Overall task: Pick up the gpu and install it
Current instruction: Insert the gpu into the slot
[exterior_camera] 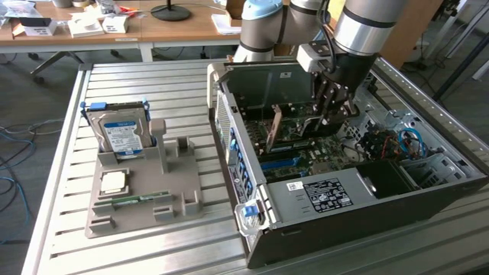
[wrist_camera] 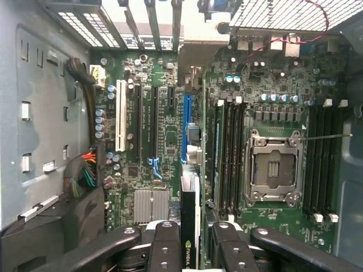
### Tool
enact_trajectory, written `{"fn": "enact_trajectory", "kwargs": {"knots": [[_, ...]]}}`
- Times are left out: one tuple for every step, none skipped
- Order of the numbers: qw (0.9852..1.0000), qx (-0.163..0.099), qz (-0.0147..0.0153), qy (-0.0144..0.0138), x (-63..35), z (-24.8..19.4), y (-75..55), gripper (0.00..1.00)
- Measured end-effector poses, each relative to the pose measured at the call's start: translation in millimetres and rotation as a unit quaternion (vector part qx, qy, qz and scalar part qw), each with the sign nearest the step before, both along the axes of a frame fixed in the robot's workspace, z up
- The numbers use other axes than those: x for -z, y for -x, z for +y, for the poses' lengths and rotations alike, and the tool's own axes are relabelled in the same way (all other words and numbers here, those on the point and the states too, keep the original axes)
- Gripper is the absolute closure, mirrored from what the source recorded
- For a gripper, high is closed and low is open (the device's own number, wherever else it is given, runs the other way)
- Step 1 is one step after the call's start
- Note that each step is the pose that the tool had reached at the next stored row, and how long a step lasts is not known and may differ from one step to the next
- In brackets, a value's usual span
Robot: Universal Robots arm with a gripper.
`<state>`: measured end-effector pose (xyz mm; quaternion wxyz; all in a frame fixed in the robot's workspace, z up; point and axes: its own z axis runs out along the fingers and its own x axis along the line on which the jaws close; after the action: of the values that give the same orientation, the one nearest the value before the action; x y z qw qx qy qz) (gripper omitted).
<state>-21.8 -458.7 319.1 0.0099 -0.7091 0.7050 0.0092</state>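
**Ann:** Is it in yet?
**Ben:** Nearly, I think. Inside the big open grey metal computer box (exterior_camera: 344,229), the black fingers (wrist_camera: 166,249) pinch the thin dark flat gpu card (wrist_camera: 190,252). It stands on edge by the long blue slot (wrist_camera: 186,122). Pushed in? Can't tell.

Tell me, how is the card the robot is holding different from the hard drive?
The gpu is a thin card; the hard drive is a thicker silver box with a blue label. The gpu is clamped in the gripper inside the computer case; the hard drive sits in the grey stand. Both stand on edge.
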Motion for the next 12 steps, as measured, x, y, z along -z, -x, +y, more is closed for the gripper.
{"fn": "enact_trajectory", "kwargs": {"knots": [[1.0000, 0.000, 0.0000, 0.0000, 1.0, 0.0, 0.0, 0.74], [1.0000, 0.000, 0.0000, 0.0000, 1.9, 0.0, 0.0, 0.74], [1.0000, 0.000, 0.0000, 0.0000, 2.8, 0.0, 0.0, 0.74], [1.0000, 0.000, 0.0000, 0.0000, 3.1, 0.0, 0.0, 0.74], [1.0000, 0.000, 0.0001, 0.0001, 3.1, 0.0, 0.0, 0.74], [1.0000, 0.000, 0.0001, 0.0001, 3.1, 0.0, 0.0, 0.74], [1.0000, 0.000, 0.0000, 0.0001, 3.1, 0.0, 0.0, 0.74], [1.0000, 0.000, 0.0001, 0.0001, 3.2, 0.0, 0.0, 0.74], [1.0000, 0.000, 0.0000, 0.0000, 3.2, 0.0, 0.0, 0.74], [1.0000, 0.000, 0.0000, 0.0000, 3.2, 0.0, 0.4, 0.74], [1.0000, 0.000, 0.0000, 0.0000, 3.3, 0.0, 1.3, 0.74], [1.0000, 0.000, -0.0001, 0.0000, 3.4, 0.0, 2.3, 0.74]]}}
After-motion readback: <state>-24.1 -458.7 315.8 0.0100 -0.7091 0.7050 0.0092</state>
